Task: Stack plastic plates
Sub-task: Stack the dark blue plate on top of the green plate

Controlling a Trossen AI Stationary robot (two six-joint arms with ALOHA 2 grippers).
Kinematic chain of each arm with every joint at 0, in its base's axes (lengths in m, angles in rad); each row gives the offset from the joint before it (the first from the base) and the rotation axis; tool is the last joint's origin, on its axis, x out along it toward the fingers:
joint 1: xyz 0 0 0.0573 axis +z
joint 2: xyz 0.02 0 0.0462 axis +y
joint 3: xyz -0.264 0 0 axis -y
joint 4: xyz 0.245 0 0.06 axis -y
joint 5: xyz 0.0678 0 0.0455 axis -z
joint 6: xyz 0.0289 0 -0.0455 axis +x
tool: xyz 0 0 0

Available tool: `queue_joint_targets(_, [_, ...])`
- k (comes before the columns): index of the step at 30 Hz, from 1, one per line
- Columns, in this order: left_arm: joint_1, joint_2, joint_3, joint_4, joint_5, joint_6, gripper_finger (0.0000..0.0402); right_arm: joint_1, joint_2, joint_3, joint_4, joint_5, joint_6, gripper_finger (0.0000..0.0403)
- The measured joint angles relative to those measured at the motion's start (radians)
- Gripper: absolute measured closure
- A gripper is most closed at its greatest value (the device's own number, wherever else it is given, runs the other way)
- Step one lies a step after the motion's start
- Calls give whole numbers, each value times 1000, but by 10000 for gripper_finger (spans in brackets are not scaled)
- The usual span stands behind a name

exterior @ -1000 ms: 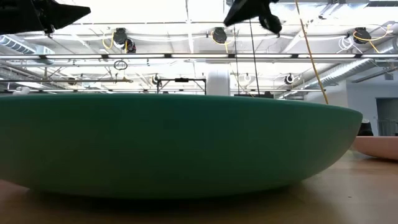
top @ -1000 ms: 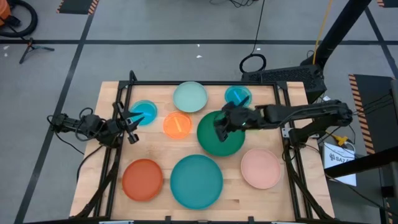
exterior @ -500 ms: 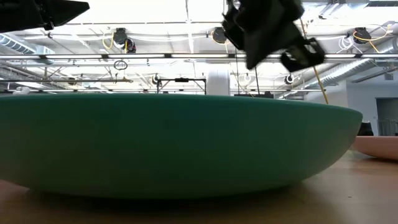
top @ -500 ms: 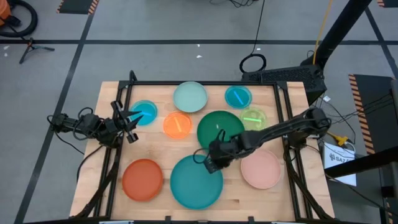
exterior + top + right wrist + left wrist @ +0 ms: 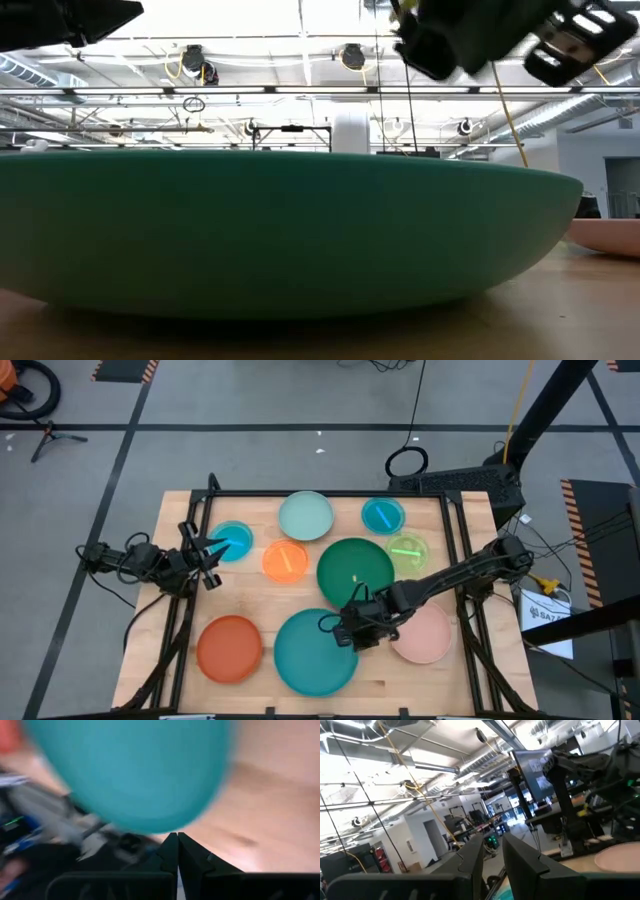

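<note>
High view showed your right gripper, jaws pressed together, at the teal plate's two-o'clock edge, probably readying a pickup; left gripper's jaws were slightly parted.

Industrial robotics lab, exposed ceiling pipes and hanging cable reels, taped floor lines, wooden desk on bare concrete

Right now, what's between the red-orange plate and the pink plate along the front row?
In the high view, the teal plate lies between the red-orange plate and pink plate, with the shut right gripper over its rim.
</note>
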Motion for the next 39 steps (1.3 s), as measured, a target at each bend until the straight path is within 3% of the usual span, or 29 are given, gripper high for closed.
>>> queue_joint_targets(3, [0, 0, 0, 13, 0, -9, 321, 5, 0, 47, 31, 98, -5, 402])
queue_joint_targets(9, [0, 0, 0, 16, 0, 4, 321, 22, -2, 189, -126, 285, -70, 402])
queue_joint_targets(14, [0, 0, 0, 16, 0, 5, 321, 43, 13, 256, -129, 341, -85, 403])
queue_joint_targets(23, [0, 0, 0, 16, 0, 6, 321, 36, 179, 442, -145, 259, -166, 403])
queue_joint_targets(30, [0, 0, 0, 15, 0, 2, 321, 29, 275, 585, -465, 235, -160, 403])
queue_joint_targets(34, [0, 0, 0, 15, 0, 1, 321, 34, 287, 590, -636, 207, -123, 403])
queue_joint_targets(39, [0, 0, 0, 15, 0, 2, 321, 36, 288, 553, -665, 207, -113, 397])
